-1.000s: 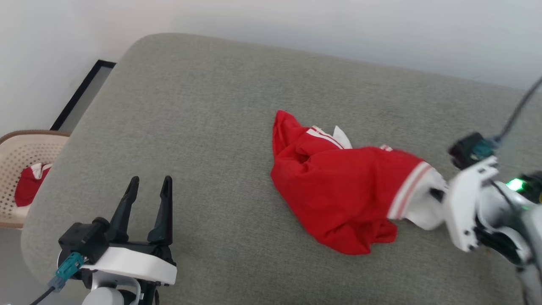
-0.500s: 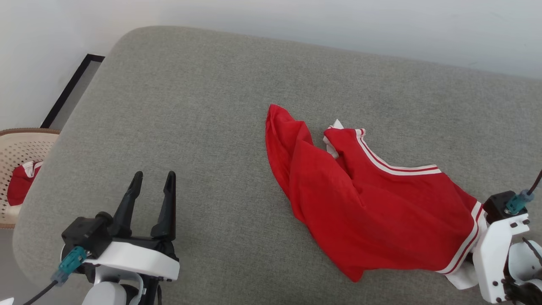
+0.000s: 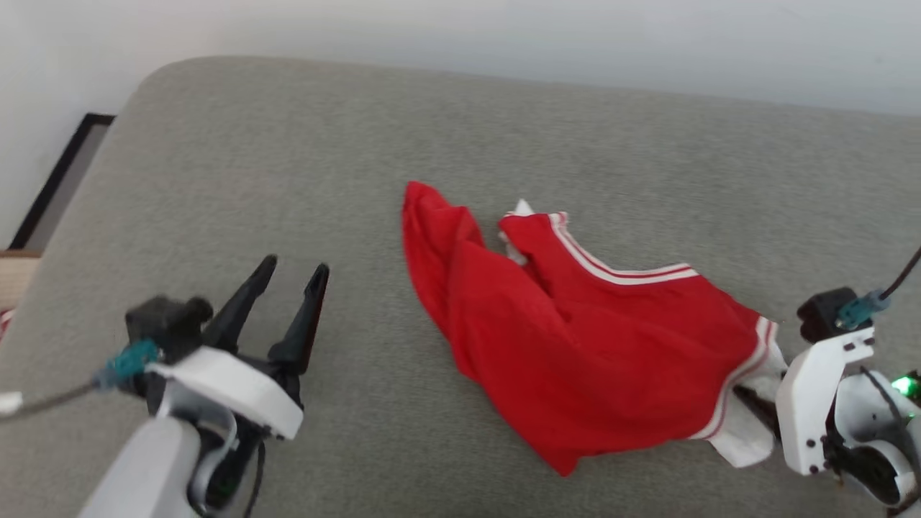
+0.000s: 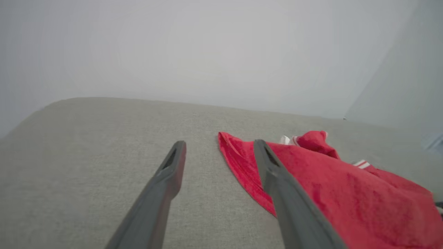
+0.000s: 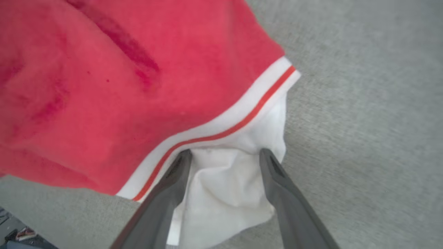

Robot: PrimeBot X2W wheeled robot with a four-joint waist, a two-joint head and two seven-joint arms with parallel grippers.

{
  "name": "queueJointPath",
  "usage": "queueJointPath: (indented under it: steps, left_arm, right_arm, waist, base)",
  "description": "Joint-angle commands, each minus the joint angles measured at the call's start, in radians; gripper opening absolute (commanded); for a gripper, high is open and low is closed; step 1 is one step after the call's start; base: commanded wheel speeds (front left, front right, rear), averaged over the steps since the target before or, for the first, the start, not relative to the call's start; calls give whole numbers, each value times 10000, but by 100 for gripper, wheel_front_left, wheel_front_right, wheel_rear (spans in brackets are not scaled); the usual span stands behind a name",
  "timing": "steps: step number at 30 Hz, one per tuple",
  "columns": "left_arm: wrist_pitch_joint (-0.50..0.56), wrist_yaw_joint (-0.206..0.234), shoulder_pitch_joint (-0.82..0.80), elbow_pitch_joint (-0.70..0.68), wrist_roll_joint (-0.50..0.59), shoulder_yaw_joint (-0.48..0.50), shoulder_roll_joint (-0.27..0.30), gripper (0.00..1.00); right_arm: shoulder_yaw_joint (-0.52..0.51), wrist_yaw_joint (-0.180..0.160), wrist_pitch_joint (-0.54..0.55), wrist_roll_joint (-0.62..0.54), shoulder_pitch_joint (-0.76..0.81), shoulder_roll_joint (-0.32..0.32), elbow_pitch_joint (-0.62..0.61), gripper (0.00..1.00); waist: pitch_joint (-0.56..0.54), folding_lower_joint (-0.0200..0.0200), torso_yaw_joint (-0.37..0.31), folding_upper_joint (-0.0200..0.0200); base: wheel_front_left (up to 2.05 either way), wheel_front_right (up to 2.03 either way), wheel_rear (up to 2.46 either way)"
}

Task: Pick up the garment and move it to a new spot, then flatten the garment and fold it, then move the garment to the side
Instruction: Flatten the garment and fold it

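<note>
Grey woven upholstery covers the wide cushion (image 3: 288, 144) that carries everything, its rounded far-left corner set against a pale wall (image 3: 504, 36). Past that corner a dark-framed panel (image 3: 63, 171) leans low by the wall. Nothing lies between either claw and the cloth.

The garment (image 3: 597, 345), a red shirt, lies crumpled right of the cushion's middle, stretching toward the near right edge, with red-and-white striped trim (image 5: 238, 121) along its hems.

The left claw (image 3: 296, 265) hovers over the near left part of the cushion, its fingers spread wide and holding nothing, clear of the shirt's red edge.

The right claw (image 5: 225, 153) sits at the shirt's near right end with its fingers wide apart. The white sleeve (image 5: 228, 186) lies slack between them, brushing their inner sides but not pinched.
</note>
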Motion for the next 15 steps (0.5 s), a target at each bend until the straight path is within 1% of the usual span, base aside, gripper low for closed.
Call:
queueJointPath:
  steps: [1, 5, 8, 9, 12, 15]
  left_arm:
    - [188, -20, -247, -58, -154, -133, 163, 100]
    - [1373, -20, -1118, -334, -1135, -769, 955, 100]
    - [2371, -20, -1756, -463, -1786, -1178, 1466, 100]
    - [2723, -20, -1996, -456, -1858, -1282, 1657, 100]
    - [3753, -20, -2675, -303, -2203, -1626, 2002, 100]
    - [4724, -20, -3278, 14, -2447, -1929, 2185, 100]
  right_arm:
    - [-64, -3, -147, -27, -100, 68, -125, 100]
    - [-354, -3, -549, -188, -62, 416, -691, 100]
    - [-645, -3, -907, -444, -11, 835, -1138, 100]
    - [-719, -3, -1065, -541, -16, 1017, -1276, 100]
    - [-924, -3, -1708, -826, -69, 1557, -1643, 100]
    - [-1061, -1, -2586, -1075, -156, 2065, -1940, 100]
  waist:
    - [-46, 0, -298, 0]
    - [-41, 0, -905, 0]
    - [1, 0, -1399, 0]
    - [28, 0, -1570, 0]
    - [112, 0, -2056, 0]
    - [205, 0, -2531, 0]
  base:
    - [0, 0, 0]
    - [0, 0, 0]
    - [0, 0, 0]
    - [0, 0, 0]
    - [0, 0, 0]
    - [0, 0, 0]
